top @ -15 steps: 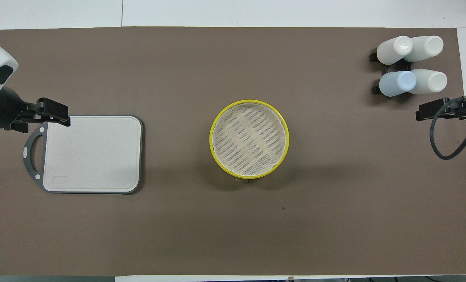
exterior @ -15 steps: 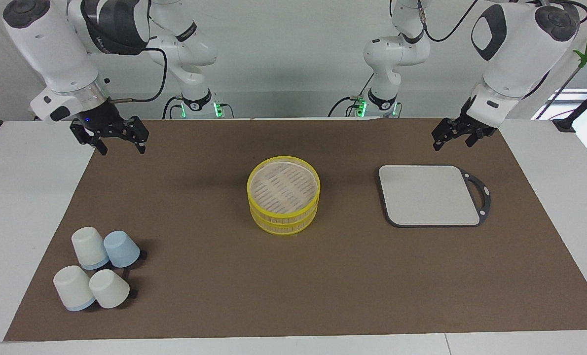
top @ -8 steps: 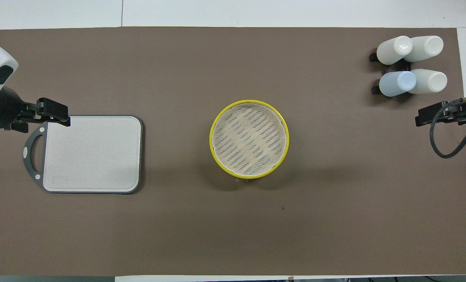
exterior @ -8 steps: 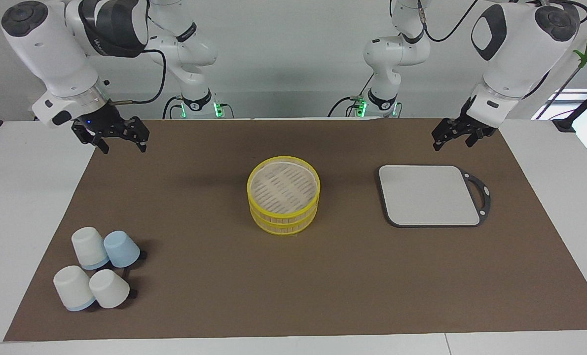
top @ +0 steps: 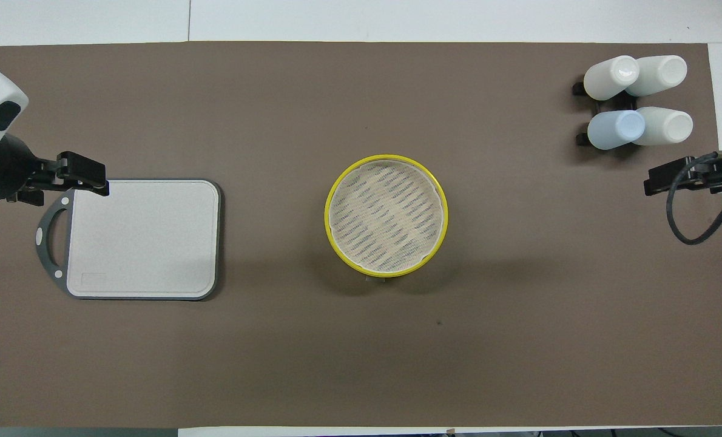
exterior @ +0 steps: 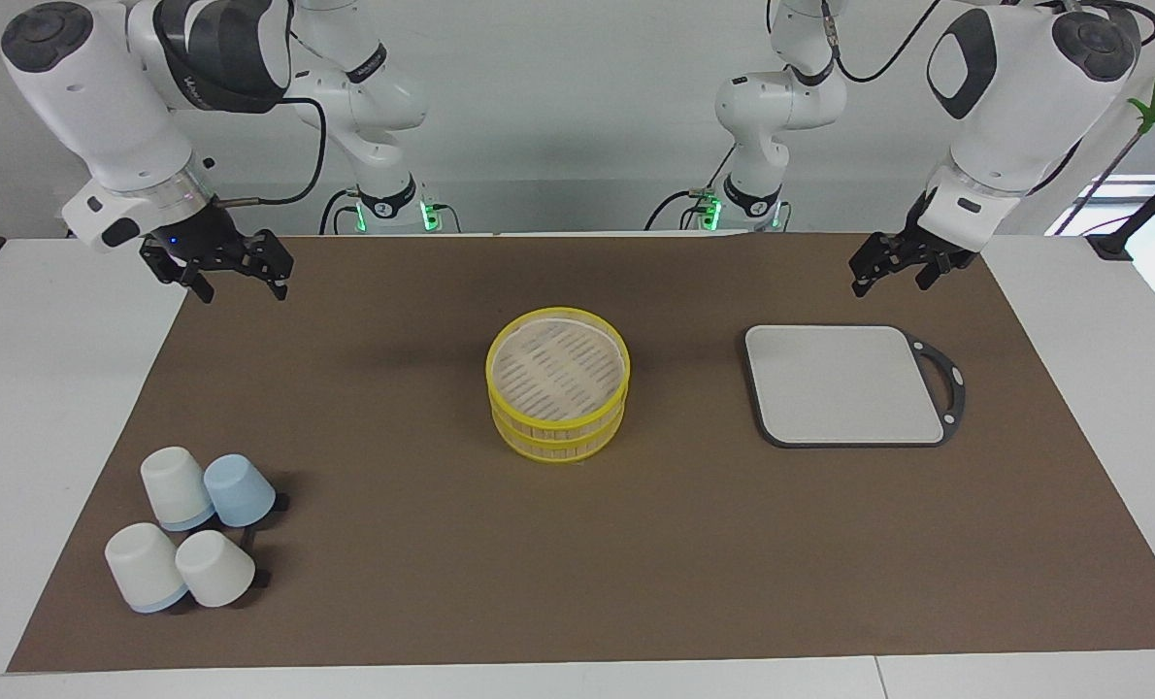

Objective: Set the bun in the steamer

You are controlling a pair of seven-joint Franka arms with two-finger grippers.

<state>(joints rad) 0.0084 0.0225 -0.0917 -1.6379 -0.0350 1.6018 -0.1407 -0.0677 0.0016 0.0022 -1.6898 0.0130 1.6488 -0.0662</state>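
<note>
The steamer (exterior: pixel 557 396) is a round yellow-rimmed basket of two stacked tiers at the middle of the brown mat; its woven lid is on. No bun shows in either view. My right gripper (exterior: pixel 241 283) hangs open and empty above the mat's edge at the right arm's end, nearer to the robots than the cups; it also shows in the overhead view (top: pixel 661 181). My left gripper (exterior: pixel 890 277) hangs open and empty over the grey board's handle-end corner farther from the robots; it also shows in the overhead view (top: pixel 85 176).
A grey square board with a dark handle (exterior: pixel 844 383) lies toward the left arm's end, bare on top (top: pixel 142 237). Several upturned cups, white and pale blue (exterior: pixel 194 529), stand at the right arm's end, farther from the robots (top: pixel 637 100).
The right arm has barely moved. The left arm and the objects have not moved.
</note>
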